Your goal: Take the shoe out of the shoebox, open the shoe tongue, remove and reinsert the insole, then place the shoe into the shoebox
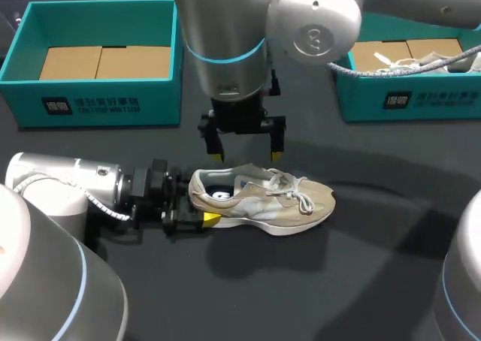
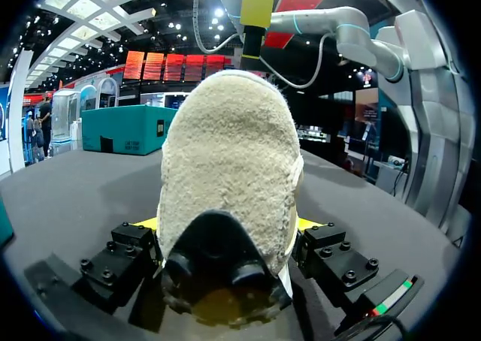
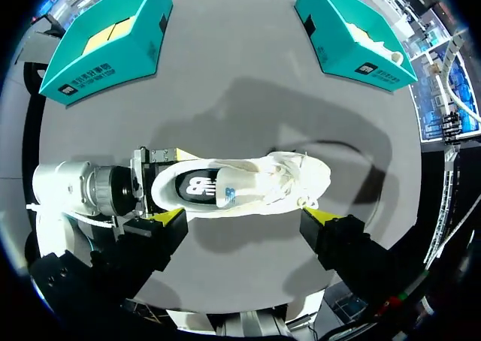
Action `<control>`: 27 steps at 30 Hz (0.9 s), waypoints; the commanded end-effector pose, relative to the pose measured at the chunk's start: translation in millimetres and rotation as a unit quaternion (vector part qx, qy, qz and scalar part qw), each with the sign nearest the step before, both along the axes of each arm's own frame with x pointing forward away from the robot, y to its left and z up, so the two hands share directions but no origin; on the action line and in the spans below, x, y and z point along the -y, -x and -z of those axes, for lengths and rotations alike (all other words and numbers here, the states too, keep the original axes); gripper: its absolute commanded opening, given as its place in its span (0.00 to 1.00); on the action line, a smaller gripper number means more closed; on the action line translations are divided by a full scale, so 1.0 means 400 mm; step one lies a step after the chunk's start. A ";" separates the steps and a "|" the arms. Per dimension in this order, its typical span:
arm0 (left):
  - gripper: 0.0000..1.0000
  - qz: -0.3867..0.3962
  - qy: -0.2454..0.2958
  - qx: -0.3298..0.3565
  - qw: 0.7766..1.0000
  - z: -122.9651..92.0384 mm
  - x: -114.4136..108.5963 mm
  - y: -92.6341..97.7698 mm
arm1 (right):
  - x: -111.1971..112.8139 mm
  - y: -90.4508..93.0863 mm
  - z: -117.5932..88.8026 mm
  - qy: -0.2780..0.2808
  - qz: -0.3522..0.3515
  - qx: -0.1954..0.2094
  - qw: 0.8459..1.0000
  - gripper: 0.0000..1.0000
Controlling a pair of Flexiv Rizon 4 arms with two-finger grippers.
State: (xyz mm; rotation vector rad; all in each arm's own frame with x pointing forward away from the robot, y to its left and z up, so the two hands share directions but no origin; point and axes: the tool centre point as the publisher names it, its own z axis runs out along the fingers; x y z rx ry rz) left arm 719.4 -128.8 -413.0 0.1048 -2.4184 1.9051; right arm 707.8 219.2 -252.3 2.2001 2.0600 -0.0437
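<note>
Beige shoe (image 1: 263, 198) sole-down on dark desk (image 1: 338, 281), long axis left to right, toe pointing right, left pincer (image 1: 197, 203) pinching its heel, right pincer (image 1: 246, 156) spread above it

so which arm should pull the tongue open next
Right, probably: the right gripper hangs open above the shoe, while the left gripper is shut on its heel, steadying it.

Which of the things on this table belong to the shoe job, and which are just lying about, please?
Job: beige sneaker; its insole; left gripper, shut on the heel; right gripper, open above; left teal shoebox.
Lying about, probably: right teal shoebox, white items inside.
</note>
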 end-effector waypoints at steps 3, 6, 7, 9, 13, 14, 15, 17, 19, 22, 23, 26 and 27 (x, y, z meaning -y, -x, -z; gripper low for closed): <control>0.00 -0.002 0.000 0.000 1.000 0.010 -0.003 0.011 | -0.087 0.007 0.060 0.099 0.031 -0.010 0.995 1.00; 0.00 -0.002 0.000 0.000 1.000 0.010 -0.003 0.011 | -0.085 0.010 0.080 0.112 0.034 -0.014 0.993 1.00; 0.00 -0.002 0.000 0.000 1.000 0.010 -0.003 0.011 | -0.085 0.011 0.085 0.112 0.034 -0.014 0.993 1.00; 0.00 -0.002 0.000 0.000 1.000 0.010 -0.003 0.011 | -0.084 0.012 0.096 0.116 0.039 -0.014 0.992 1.00; 0.00 -0.002 0.000 0.000 1.000 0.010 -0.003 0.011 | -0.083 0.012 0.112 0.118 0.044 -0.015 0.992 1.00; 0.00 -0.002 0.000 0.000 1.000 0.010 -0.003 0.011 | -0.083 0.012 0.116 0.122 0.045 -0.015 0.991 1.00; 0.00 -0.002 0.000 0.000 1.000 0.010 -0.003 0.011 | -0.083 0.012 0.119 0.123 0.046 -0.015 0.991 1.00; 0.00 -0.002 0.000 0.000 1.000 0.010 -0.003 0.011 | -0.081 0.013 0.123 0.133 0.050 -0.012 0.990 1.00; 0.00 -0.002 0.000 0.000 1.000 0.010 -0.003 0.011 | -0.076 0.013 0.127 0.134 0.051 -0.011 0.990 1.00; 0.00 -0.002 0.000 0.000 1.000 0.010 -0.003 0.011 | -0.064 0.013 0.134 0.137 0.059 -0.010 0.989 1.00; 0.00 -0.002 0.000 0.000 1.000 0.010 -0.003 0.011 | -0.059 0.012 0.137 0.139 0.064 -0.009 0.988 1.00; 0.00 -0.002 0.000 0.000 1.000 0.010 -0.003 0.011 | -0.047 0.008 0.145 0.139 0.071 -0.009 0.988 1.00; 0.00 -0.002 0.000 0.000 1.000 0.010 -0.003 0.011 | -0.044 0.006 0.149 0.139 0.072 -0.009 0.988 1.00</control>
